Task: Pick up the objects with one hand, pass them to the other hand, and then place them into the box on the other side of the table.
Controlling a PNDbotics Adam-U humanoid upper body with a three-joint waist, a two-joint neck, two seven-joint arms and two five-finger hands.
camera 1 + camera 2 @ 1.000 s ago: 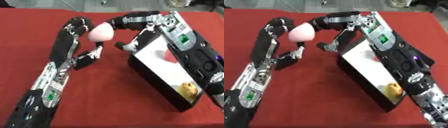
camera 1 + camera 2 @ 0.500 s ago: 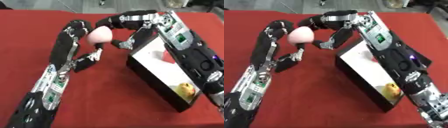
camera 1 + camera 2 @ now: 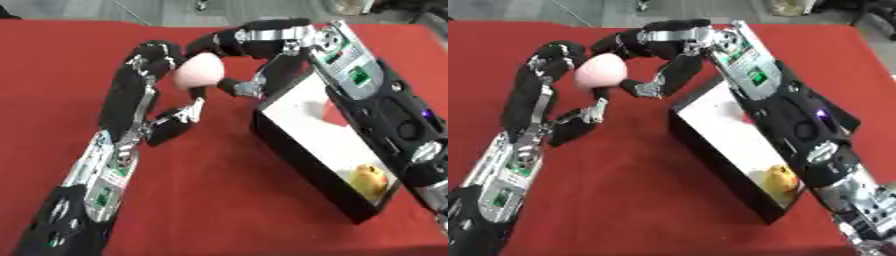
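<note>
The left hand [image 3: 153,75] held a pink ball [image 3: 198,71], with its fingers curled round it. The right hand [image 3: 241,55] reached in from the other side. Its fingers were bent, one over the top of the ball and one just under it, and they were touching the ball or very near it. The box [image 3: 297,160] sat below the right hand, under that arm. It was black outside and white inside, on the red table [image 3: 219,200]. A yellow thing [image 3: 369,178] lay in its near end.
</note>
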